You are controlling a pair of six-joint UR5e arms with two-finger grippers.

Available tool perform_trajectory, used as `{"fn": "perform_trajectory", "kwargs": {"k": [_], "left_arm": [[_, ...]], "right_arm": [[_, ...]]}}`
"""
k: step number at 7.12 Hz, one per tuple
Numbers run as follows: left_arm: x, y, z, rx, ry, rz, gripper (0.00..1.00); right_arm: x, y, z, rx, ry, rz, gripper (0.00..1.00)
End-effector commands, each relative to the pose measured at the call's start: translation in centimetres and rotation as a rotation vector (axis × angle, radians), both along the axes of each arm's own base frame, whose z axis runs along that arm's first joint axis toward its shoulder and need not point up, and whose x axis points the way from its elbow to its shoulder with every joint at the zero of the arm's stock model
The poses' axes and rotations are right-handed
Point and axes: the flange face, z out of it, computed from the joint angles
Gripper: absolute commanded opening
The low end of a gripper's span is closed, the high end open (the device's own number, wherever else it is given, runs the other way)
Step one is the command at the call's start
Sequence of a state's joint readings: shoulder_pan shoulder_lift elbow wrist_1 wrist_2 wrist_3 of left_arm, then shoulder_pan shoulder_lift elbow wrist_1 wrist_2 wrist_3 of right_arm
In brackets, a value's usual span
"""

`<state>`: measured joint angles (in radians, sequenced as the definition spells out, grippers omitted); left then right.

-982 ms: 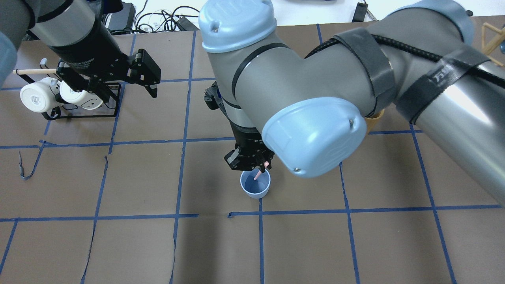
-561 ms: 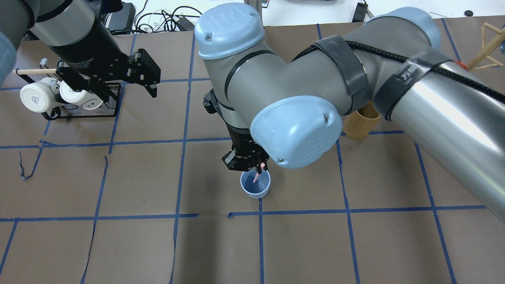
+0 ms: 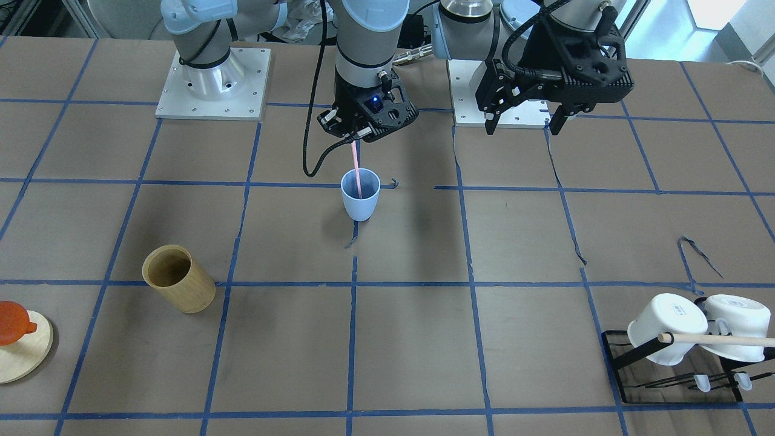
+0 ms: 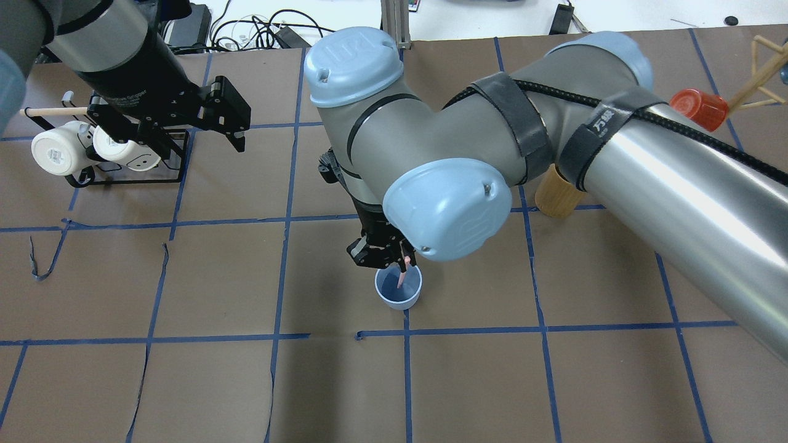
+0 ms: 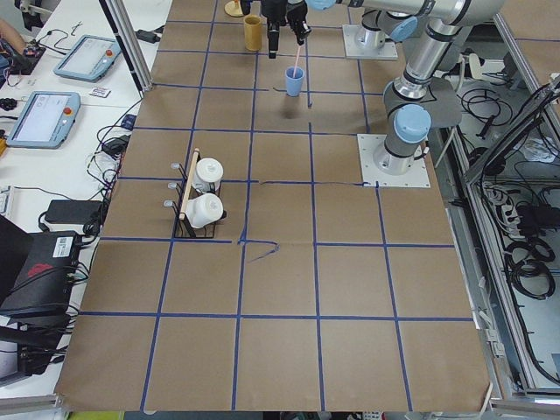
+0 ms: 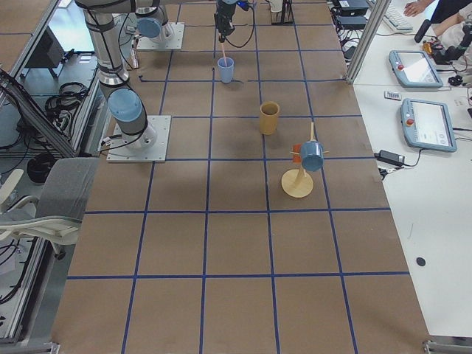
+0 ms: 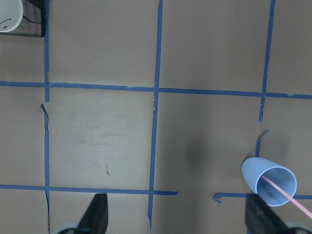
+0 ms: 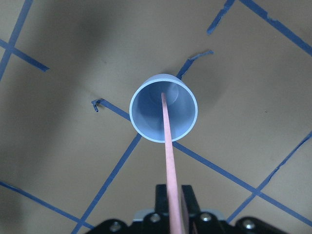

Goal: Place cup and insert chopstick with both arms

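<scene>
The light-blue cup point(image 3: 360, 203) stands upright on the brown table, also in the overhead view point(image 4: 399, 294) and the right wrist view point(image 8: 163, 109). My right gripper point(image 3: 353, 138) is right above it, shut on the top of the pale-pink chopstick point(image 3: 357, 169). The stick hangs nearly upright with its lower end inside the cup point(image 8: 167, 141). My left gripper point(image 3: 522, 124) is open and empty. It hovers well off to the cup's side; its wrist view shows the cup point(image 7: 270, 183) at the lower right.
A tan bamboo holder point(image 3: 178, 278) stands apart from the cup. A black rack with two white mugs point(image 3: 690, 339) and a beige rod is at the table's far left corner. A wooden stand with an orange-red cup point(image 3: 15, 336) is at the far right.
My right arm's elbow has swung left, uncovering the bamboo holder and the red cup. The gripper with the stick has stayed over the cup, shifted only slightly. The left arm has not moved.
</scene>
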<state>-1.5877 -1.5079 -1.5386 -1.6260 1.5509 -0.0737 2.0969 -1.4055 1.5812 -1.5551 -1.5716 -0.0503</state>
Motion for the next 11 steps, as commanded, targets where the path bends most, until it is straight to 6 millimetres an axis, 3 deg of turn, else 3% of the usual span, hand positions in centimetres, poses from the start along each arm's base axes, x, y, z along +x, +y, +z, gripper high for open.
{"fn": "perform_trajectory", "kwargs": {"k": [1,2,4,6,8,10,11], "left_arm": [[0.0,0.0,0.0,0.000,0.000,0.000,1.00],[0.0,0.0,0.1,-0.002,0.000,0.000,1.00],[0.0,0.0,0.1,-0.002,0.000,0.000,1.00],[0.0,0.0,0.1,-0.002,0.000,0.000,1.00],[0.0,0.0,0.1,-0.002,0.000,0.000,1.00],[0.1,0.0,0.1,-0.002,0.000,0.002,1.00],[0.1,0.0,0.2,-0.003,0.000,0.002,1.00]], "right_arm": [[0.1,-0.4,0.2,-0.020,-0.011,0.008,0.46],[-0.6,-1.2,1.3,-0.049,-0.030,0.004,0.64],[-3.0,-3.2,3.3,-0.089,-0.055,0.002,0.83],[-7.1,-6.7,9.2,-0.200,-0.098,-0.001,1.00],[-15.1,-8.7,13.3,-0.282,-0.108,-0.160,1.00],[-23.8,-11.0,14.4,-0.308,-0.087,-0.342,1.00],[-25.2,-10.8,14.8,-0.308,-0.082,-0.364,1.00]]}}
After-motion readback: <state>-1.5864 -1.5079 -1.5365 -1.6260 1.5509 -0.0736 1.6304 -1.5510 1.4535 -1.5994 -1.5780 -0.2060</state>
